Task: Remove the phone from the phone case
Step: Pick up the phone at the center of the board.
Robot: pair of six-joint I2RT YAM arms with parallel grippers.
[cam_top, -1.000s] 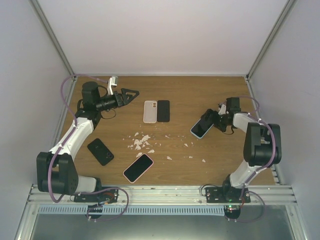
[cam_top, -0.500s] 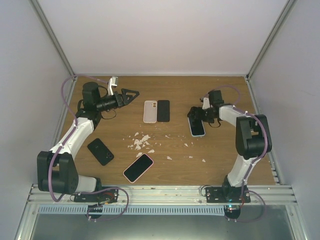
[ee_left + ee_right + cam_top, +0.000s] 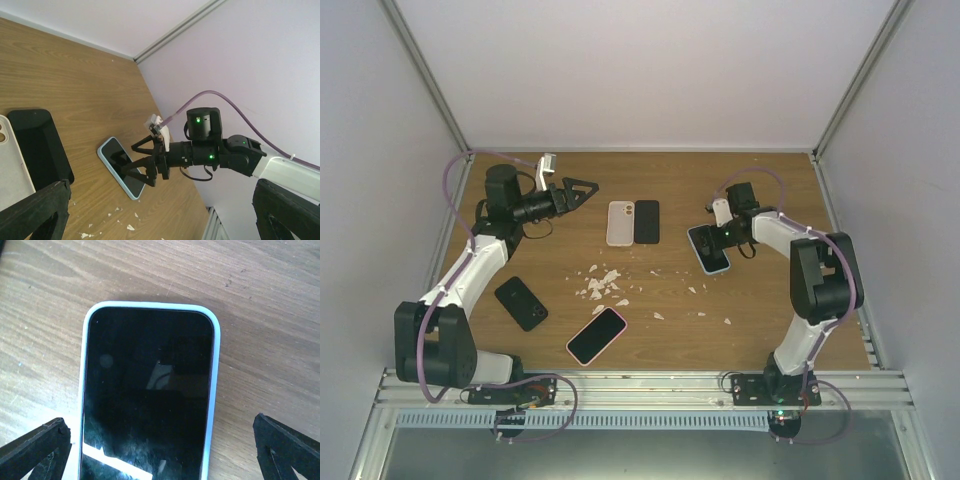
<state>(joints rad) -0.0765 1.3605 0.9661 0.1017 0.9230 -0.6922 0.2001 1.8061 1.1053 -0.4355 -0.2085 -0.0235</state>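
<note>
Though cropped, phone (image 3: 149, 395) seemingly between jaws

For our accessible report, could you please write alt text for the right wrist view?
A phone in a pale blue case lies screen up on a wooden table, between the black fingertips of the open right gripper, at the bottom corners.

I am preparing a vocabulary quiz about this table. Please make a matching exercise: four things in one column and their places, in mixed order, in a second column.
Things:
1. blue-cased phone
2. pink-cased phone
3. pale case
4. white scraps

Places:
A. beside a black phone, far centre
B. lowest in the top view
C. under the open right end effector
D. scattered mid-table

Pairs: 1-C, 2-B, 3-A, 4-D
</note>
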